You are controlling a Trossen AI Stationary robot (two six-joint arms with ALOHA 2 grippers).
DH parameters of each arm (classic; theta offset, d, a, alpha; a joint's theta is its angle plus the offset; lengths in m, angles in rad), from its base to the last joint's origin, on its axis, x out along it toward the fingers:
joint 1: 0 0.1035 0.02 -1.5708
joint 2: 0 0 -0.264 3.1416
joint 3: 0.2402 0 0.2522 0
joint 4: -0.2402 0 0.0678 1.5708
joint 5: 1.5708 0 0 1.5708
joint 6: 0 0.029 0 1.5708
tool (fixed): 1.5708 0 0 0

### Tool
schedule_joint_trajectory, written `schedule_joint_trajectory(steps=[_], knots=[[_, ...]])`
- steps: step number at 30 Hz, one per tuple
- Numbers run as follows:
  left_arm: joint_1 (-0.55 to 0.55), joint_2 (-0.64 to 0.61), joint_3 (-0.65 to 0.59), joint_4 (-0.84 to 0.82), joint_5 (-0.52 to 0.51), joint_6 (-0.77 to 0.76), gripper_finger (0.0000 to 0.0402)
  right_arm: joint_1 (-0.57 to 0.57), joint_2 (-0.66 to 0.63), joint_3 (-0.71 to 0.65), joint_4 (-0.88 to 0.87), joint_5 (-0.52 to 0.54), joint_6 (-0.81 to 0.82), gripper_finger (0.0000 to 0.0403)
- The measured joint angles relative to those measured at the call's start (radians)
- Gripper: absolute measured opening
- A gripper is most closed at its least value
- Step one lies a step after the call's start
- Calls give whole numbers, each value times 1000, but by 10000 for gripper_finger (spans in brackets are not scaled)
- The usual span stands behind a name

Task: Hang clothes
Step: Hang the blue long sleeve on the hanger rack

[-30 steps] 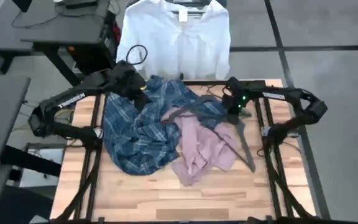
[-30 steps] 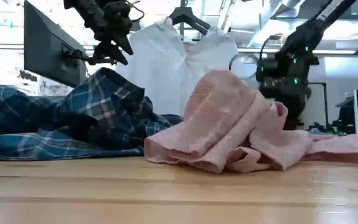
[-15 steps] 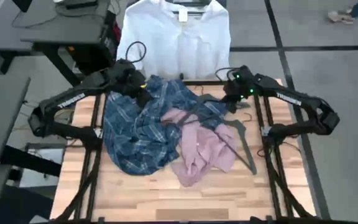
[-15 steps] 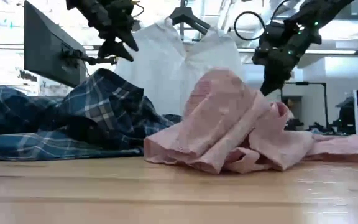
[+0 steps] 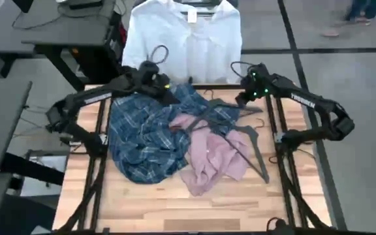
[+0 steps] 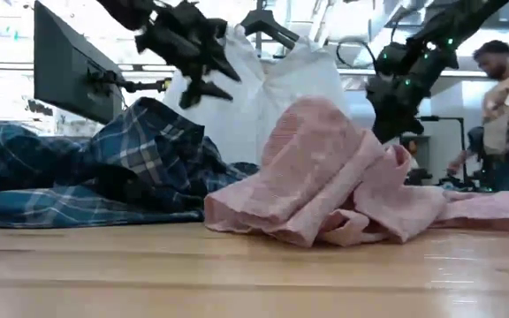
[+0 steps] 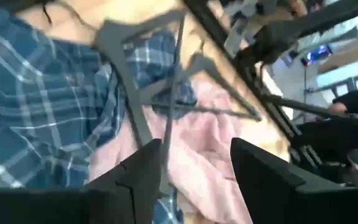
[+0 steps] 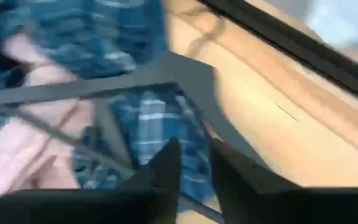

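A white shirt [image 5: 185, 42] hangs on a dark hanger [image 6: 268, 25] beyond the table's far edge. A blue plaid shirt [image 5: 145, 140] lies crumpled on the table's left half. A pink shirt [image 5: 214, 153] is heaped beside it, partly over its right edge. Grey hangers [image 5: 250, 140] lie across both shirts. My left gripper [image 5: 170, 91] hovers open over the plaid shirt's far edge, and the left wrist view shows nothing between its fingers [image 7: 194, 168]. My right gripper [image 5: 243, 99] hangs over the far right of the pile, its fingers [image 8: 194, 165] slightly apart above a hanger [image 8: 166, 78].
Bare wood [image 5: 175, 202] runs along the table's near edge and down its right side. A monitor [image 6: 69, 71] stands behind the table at the left. A person [image 6: 506, 97] moves about in the room beyond the right side.
My left gripper has swung toward the table's right along the far edge, tipping and rolling, to above the plaid shirt's far middle. My right gripper has drawn back toward the far edge, risen a little, and rolled about its wrist. The shirts lie as before.
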Motion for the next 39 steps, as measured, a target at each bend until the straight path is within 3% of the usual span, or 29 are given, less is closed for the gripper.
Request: schedule_joint_trajectory(steps=[6,15,25,34,39], knots=[[-84,153,0,120,0,-6,173,-131,171,0,-8,-5,-3,189],[-194,252,1,136,-32,28,173,-148,311,0,-36,-17,-112,198],[-200,388,5,41,-29,109,173,-155,278,0,-44,-22,-180,197],[-200,405,-8,3,-26,205,173,-166,185,0,-49,31,-182,197],[-199,406,-18,-8,-27,221,173,-204,191,0,-99,-52,-172,197]])
